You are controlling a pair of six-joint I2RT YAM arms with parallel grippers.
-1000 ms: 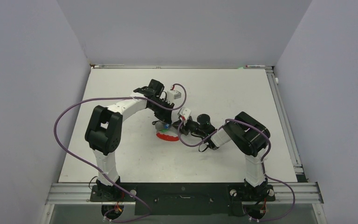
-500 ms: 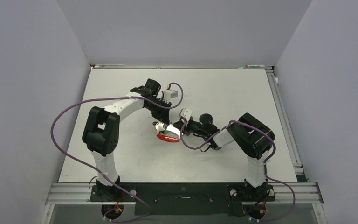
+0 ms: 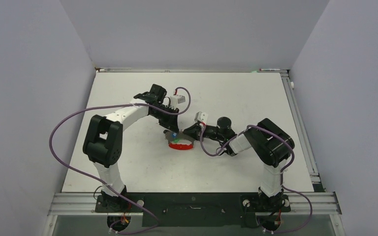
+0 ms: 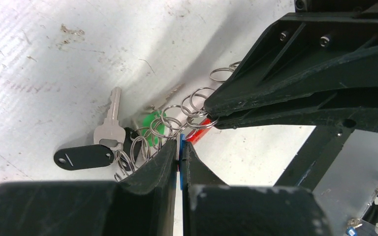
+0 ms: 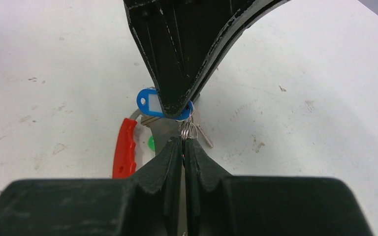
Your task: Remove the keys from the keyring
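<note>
The keyring (image 5: 124, 147) is a red arc with a grey metal part, lying on the white table (image 3: 128, 162); the top view shows its red arc (image 3: 179, 146) between the two arms. A chain of small metal rings (image 4: 177, 115) joins the keys. My left gripper (image 4: 179, 145) is shut on the blue key tag (image 5: 150, 103), seen edge-on between its fingers. My right gripper (image 5: 183, 140) is shut on a small ring (image 5: 188, 129) of the bunch, tip to tip with the left one. A silver key (image 4: 110, 115), a black tag (image 4: 83, 156) and a green tag (image 4: 152, 123) lie on the table.
Purple cables (image 3: 64, 132) loop off both arms. Grey walls close in the table on three sides, and a metal rail (image 3: 300, 123) runs along its right edge. The arm bases stand at the near edge.
The right wrist has drawn back to the right and the left wrist has shifted slightly left. The red arc, tipped up half a second ago, lies flatter now. Both grippers have stayed shut.
</note>
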